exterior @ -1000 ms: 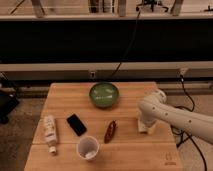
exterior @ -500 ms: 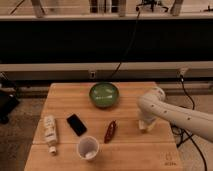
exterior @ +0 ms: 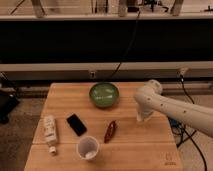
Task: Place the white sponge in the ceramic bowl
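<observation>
The ceramic bowl [exterior: 104, 94], dark green and glossy, sits at the back middle of the wooden table [exterior: 150, 150]. My white arm comes in from the right and bends down toward the table, to the right of the bowl. The gripper [exterior: 142, 118] is a little above the tabletop there, shut on the white sponge [exterior: 140, 120]. Only a small pale patch of the sponge shows at the tip; the arm covers the rest.
A cream tube-like bottle [exterior: 49, 133] lies at the left edge. A black phone-like slab [exterior: 76, 124], a dark red pod-shaped item [exterior: 110, 131] and a white cup [exterior: 87, 147] stand in the front middle. A cable hangs behind the table.
The gripper has closed at the spot right of the bowl. The arm has moved a little up and toward the back and nothing else on the table has moved.
</observation>
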`<action>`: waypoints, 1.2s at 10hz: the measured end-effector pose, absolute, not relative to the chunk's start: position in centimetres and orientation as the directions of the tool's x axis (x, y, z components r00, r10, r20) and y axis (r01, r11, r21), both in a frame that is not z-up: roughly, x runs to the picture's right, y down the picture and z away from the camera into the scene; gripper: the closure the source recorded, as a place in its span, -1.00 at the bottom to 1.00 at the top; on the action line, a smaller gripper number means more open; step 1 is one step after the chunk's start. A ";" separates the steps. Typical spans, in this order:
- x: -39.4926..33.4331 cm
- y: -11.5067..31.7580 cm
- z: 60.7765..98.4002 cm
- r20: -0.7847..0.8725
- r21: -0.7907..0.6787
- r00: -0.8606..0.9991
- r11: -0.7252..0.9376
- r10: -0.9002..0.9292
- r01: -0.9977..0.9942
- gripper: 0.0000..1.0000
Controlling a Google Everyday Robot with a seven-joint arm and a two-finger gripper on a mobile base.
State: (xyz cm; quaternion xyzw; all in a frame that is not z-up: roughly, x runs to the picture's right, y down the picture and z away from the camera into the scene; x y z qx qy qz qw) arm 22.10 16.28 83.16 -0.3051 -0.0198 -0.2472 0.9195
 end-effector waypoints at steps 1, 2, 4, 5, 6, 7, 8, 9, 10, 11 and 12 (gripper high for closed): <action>21.8 15.5 83.4 0.184 -0.548 0.875 0.692 -0.448 0.470 1.00; 21.6 15.0 83.5 0.180 -0.546 0.873 0.692 -0.453 0.472 1.00; 20.4 12.8 84.2 0.170 -0.539 0.867 0.692 -0.468 0.479 1.00; 19.6 12.0 84.5 0.171 -0.534 0.861 0.689 -0.479 0.489 1.00; 18.6 11.0 84.8 0.169 -0.530 0.853 0.685 -0.493 0.500 1.00; 17.8 10.1 85.0 0.167 -0.524 0.847 0.682 -0.505 0.510 1.00; 17.1 9.5 85.2 0.165 -0.520 0.839 0.677 -0.518 0.520 1.00; 16.5 9.0 85.4 0.164 -0.517 0.834 0.674 -0.526 0.527 1.00; 15.7 8.3 85.7 0.164 -0.512 0.828 0.671 -0.536 0.536 1.00; 14.7 7.8 86.1 0.164 -0.507 0.822 0.668 -0.546 0.545 1.00; 13.7 7.4 86.3 0.164 -0.503 0.816 0.664 -0.554 0.552 1.00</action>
